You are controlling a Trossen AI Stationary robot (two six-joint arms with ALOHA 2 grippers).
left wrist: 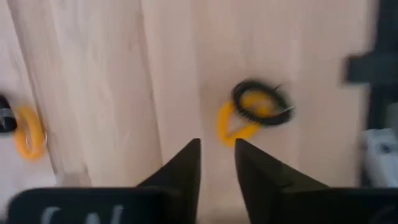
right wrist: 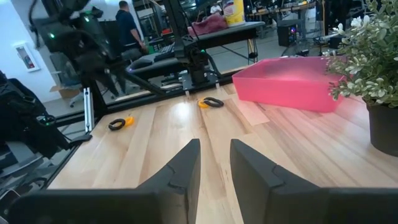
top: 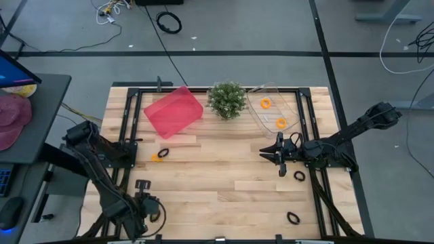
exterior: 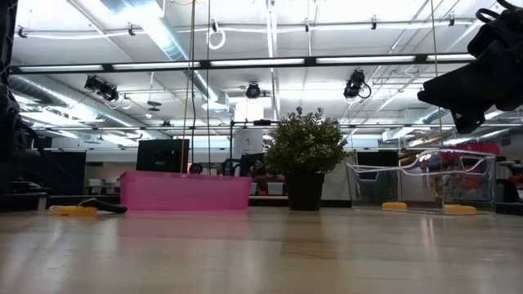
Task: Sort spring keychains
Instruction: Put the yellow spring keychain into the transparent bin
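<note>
If the left claw (left wrist: 216, 146) drops as it hangs: its fingers stand only a narrow gap apart and hold nothing, so they may pinch the tangled pair just ahead of their tips, and one colour would probably ride along with the other.
Pink bin (top: 173, 112): well ahead of the right claw (right wrist: 214, 146) and off to one side. It looks empty, and a loop let go near its rim could bounce out.
Clear tray (top: 271, 88): close beside the right claw. A careless swing could clip its thin wall and shift it.
Potted plant (top: 227, 99): between bin and tray, near the right claw's likely path. It looks easy to brush or tip.
Right claw: fingers slightly parted, empty, hanging above the table.
Sorted loops: two orange keychains (top: 265, 103) lie inside the tray.
Tangled pair (left wrist: 252, 112): a black coil lies over an orange one. They are small, springy, and likely to snag.
Second orange loop (left wrist: 28, 134): off to the side of the left claw, with something black touching it.
Black keychains (top: 299, 176): one just behind the right claw's fingers and another near the table's front edge. A nudge could send that one off.
</note>
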